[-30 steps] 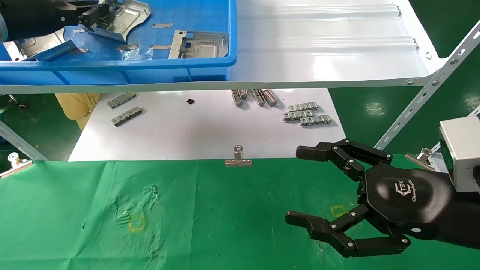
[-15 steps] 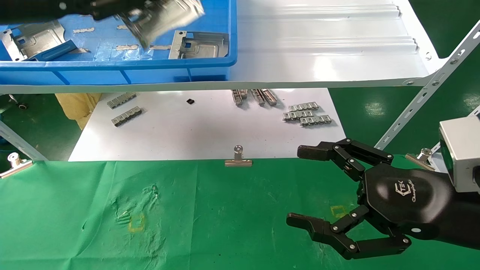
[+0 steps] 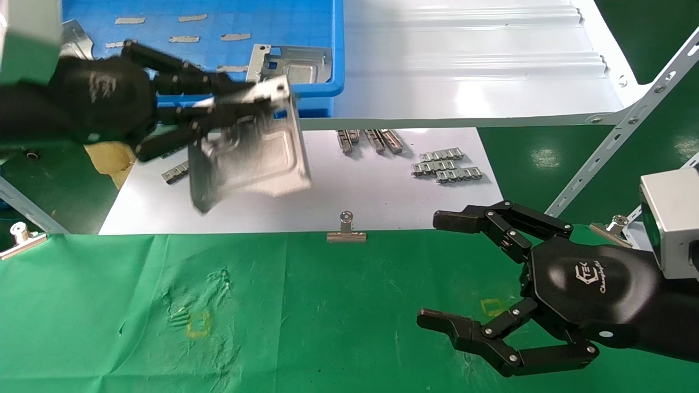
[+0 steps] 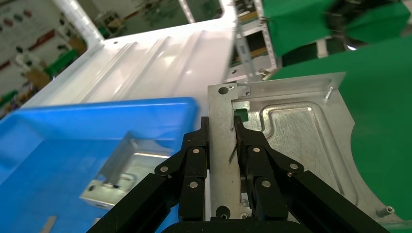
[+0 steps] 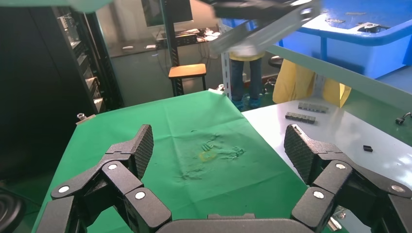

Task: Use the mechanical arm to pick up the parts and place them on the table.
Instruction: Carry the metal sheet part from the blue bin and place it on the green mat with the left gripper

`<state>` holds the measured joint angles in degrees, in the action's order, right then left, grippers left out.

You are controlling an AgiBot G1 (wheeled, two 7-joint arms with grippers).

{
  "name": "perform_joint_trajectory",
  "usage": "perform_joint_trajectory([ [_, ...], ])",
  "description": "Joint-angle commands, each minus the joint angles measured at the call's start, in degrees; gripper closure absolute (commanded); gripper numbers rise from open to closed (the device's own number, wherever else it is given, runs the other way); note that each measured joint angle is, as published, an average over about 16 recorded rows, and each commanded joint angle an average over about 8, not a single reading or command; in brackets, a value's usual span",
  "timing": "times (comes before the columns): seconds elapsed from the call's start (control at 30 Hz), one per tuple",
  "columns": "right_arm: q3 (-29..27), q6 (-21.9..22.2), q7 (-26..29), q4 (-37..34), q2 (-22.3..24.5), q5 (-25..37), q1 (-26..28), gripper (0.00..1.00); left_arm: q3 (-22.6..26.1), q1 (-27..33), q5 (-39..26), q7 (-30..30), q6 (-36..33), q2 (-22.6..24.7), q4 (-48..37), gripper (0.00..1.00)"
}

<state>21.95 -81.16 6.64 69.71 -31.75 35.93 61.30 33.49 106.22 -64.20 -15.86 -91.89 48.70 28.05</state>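
— What do we see our left arm doing?

— Our left end effector (image 3: 240, 112), the shiny black hand with jointed fingers, is pinching a silvery stamped sheet-metal plate (image 3: 254, 150) by one edge. In the left wrist view the black fingers (image 4: 194, 160) press on both sides of that plate (image 4: 291, 141).

— Where is the plate?

— It hangs up in the air, tilted, in front of the blue plastic tray (image 3: 306, 87) and above the glossy white board (image 3: 306, 191). It is not touching the green cloth worktop (image 3: 327, 305).

— Are there more plates?

— Yes. We see another silvery plate (image 3: 292, 63) lying in the blue tray, near its front corner. A bit of one more plate (image 3: 73, 41) peeks out behind our left arm.

— And our right arm?

— Our right end effector (image 3: 445, 270) is held high over the green worktop on the right side. Its black fingers are spread wide apart and hold nothing.

— What else is there?

— Small grey linked clip strips (image 3: 448, 166) lie on the white board. A silver binder clip (image 3: 347, 229) sits where the board meets the green cloth. A small yellow square mark (image 3: 198, 325) shows on the wrinkled cloth.
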Motion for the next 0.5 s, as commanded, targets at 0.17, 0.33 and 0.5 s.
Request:
perform_joint_trajectory([
  [0.17,0.00,0.00,0.00,0.00,0.00,0.00,0.00,0.00,7.10,-6.19,1.90,-4.88,0.78,-4.64,7.09,1.00],
  [0.33,0.00,0.00,0.00,0.00,0.00,0.00,0.00,0.00,12.55,-9.03,-2.67,-12.32,1.19,-4.45,4.82,1.00],
  [0.5,0.00,0.00,0.00,0.00,0.00,0.00,0.00,0.00,15.96,-10.78,-4.92,-20.00,1.31,-3.49,1.40,1.00],
])
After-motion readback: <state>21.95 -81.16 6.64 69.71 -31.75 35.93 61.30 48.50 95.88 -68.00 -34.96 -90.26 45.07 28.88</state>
